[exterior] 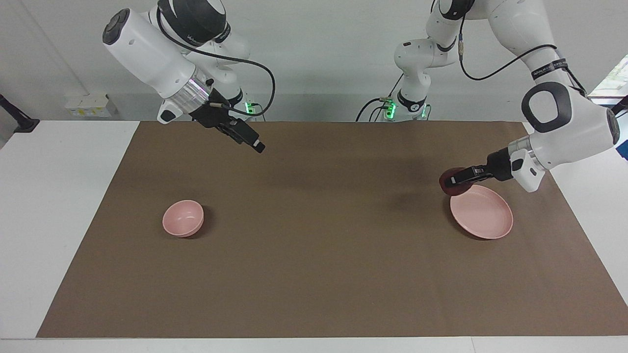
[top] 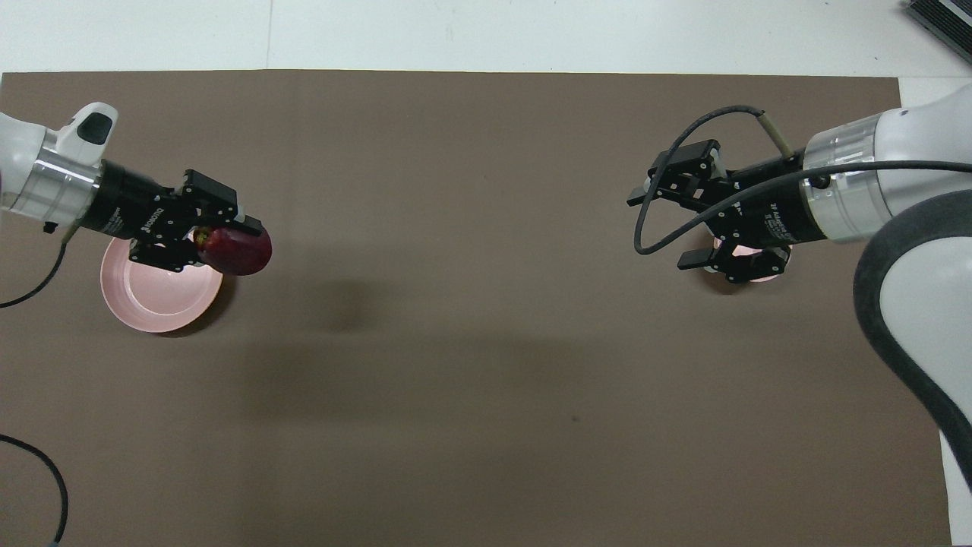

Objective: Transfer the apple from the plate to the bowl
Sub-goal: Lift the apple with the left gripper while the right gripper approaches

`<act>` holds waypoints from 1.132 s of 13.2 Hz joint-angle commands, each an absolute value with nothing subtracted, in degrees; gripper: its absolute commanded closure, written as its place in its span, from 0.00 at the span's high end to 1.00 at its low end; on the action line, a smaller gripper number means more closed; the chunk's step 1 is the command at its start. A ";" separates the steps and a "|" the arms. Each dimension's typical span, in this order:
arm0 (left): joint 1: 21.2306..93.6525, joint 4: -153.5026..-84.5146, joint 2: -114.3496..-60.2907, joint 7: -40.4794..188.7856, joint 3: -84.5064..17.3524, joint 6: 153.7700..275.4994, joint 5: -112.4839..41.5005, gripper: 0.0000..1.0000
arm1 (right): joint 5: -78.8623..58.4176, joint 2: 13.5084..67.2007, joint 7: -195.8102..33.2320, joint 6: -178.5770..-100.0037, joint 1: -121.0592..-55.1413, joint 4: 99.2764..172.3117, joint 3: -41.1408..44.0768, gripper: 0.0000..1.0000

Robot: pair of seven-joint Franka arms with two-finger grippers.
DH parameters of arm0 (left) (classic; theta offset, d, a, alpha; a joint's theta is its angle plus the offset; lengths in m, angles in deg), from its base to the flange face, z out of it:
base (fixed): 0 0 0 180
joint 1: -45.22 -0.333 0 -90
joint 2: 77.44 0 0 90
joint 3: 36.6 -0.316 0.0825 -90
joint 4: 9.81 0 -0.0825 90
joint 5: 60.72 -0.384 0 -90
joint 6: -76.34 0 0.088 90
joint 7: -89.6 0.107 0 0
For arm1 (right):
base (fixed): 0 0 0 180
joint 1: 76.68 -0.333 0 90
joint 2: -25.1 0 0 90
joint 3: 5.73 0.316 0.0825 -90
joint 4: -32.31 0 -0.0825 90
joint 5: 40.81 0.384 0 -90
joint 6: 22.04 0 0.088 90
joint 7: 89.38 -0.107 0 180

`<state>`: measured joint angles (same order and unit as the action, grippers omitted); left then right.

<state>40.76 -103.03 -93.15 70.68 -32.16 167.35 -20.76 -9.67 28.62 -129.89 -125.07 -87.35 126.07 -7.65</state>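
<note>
My left gripper is shut on the dark-red apple and holds it in the air over the rim of the wide pink plate, on the side toward the table's middle. In the overhead view the apple sticks out of the left gripper past the plate. The small pink bowl stands toward the right arm's end. My right gripper hangs open high in the air; in the overhead view the right gripper covers most of the bowl.
A brown mat covers the table, with white table surface around it. Black cables hang from the left arm.
</note>
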 commanded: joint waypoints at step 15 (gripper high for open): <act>55.42 -102.09 -93.52 33.61 -19.47 186.99 -1.75 0.00 | 27.83 4.71 -81.91 -143.77 -88.63 161.68 -7.40 1.00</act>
